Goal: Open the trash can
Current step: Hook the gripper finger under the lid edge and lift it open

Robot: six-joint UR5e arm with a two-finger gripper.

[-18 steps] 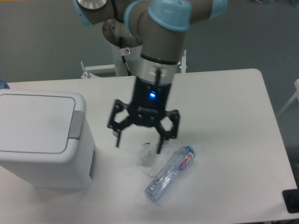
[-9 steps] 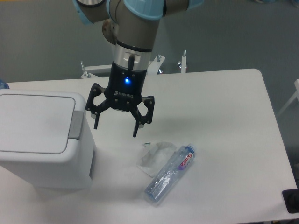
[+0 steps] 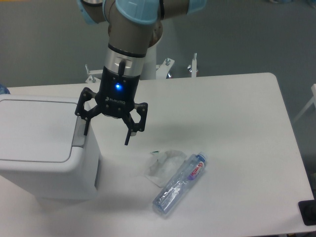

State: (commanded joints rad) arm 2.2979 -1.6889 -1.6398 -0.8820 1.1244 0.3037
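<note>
The trash can is a big boxy white bin at the left of the table, its flat lid down and a grey push strip along the lid's right edge. My gripper hangs open above the bin's right edge, nothing between its fingers. One fingertip hovers by the grey strip; whether it touches the strip I cannot tell. The other fingertip hangs over the table to the bin's right.
A clear plastic bottle lies on its side at the front middle of the white table, beside a crumpled clear wrapper. A dark object sits at the table's front right corner.
The gripper has travelled left, from above the wrapper and bottle to over the trash can's right edge, and stayed open. The bin, bottle and wrapper have not moved.
</note>
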